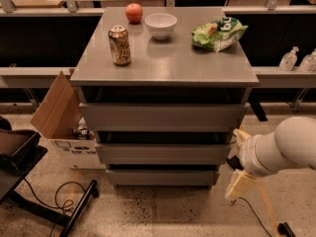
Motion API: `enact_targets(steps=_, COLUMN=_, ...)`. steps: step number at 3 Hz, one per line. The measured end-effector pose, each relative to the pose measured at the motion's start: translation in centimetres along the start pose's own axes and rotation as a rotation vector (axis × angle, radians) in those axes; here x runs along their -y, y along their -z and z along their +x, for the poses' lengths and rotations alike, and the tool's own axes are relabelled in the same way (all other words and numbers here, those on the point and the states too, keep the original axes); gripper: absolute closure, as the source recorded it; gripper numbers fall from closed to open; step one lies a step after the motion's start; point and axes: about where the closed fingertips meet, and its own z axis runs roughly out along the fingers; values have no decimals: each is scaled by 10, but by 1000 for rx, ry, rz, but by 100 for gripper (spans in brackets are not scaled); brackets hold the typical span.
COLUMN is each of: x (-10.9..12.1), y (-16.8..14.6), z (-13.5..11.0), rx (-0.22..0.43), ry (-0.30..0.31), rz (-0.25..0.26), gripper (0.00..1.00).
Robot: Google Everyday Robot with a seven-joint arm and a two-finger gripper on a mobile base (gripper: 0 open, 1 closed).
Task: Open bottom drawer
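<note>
The grey cabinet [163,70] stands in the middle of the view with three drawers. The bottom drawer [162,177] is the lowest, a plain flat grey front just above the floor, and it sits flush and closed. My gripper [238,185] hangs at the end of the white arm [281,149], low at the cabinet's right side, level with the bottom drawer and a little right of its right end. It does not touch the drawer.
On the cabinet top stand a drink can [120,45], a red apple [134,12], a white bowl [160,24] and a green chip bag [218,33]. An open cardboard box [64,127] sits on the floor at left, with cables [64,196] and a black stand.
</note>
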Motion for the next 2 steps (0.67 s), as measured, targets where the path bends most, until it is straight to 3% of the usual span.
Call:
enact_targets(steps=1, x=-11, y=-20, z=0, rx=-47, ry=19, rz=-2, gripper=0)
enact_targets(steps=2, x=-33, y=-78, z=7, rx=-118, ry=65, rz=-30, gripper=0)
